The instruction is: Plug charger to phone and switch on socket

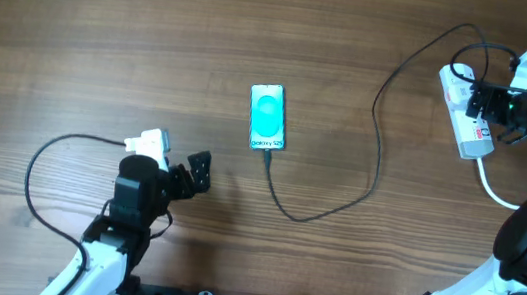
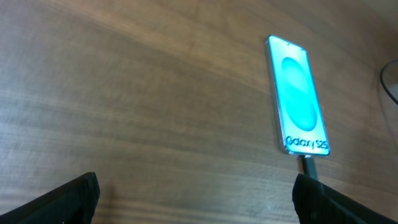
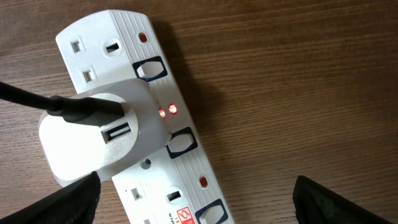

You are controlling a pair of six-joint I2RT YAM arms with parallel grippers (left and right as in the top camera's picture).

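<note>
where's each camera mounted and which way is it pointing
overhead: fixed above the table, looking straight down; both arms show, left gripper near the phone, right gripper over the power strip.
left wrist: on the left arm, facing forward and down at the phone; its fingertips in the bottom corners.
right wrist: on the right arm, facing down at the power strip's adapter and lit red light; fingertips in the bottom corners.
shared: overhead and left wrist both show the phone with the cable in its end.

socket [image 3: 99, 59]: bottom end off-frame | charger [image 2: 308, 165]: cable hidden behind fingers [image 2: 342, 205]
</note>
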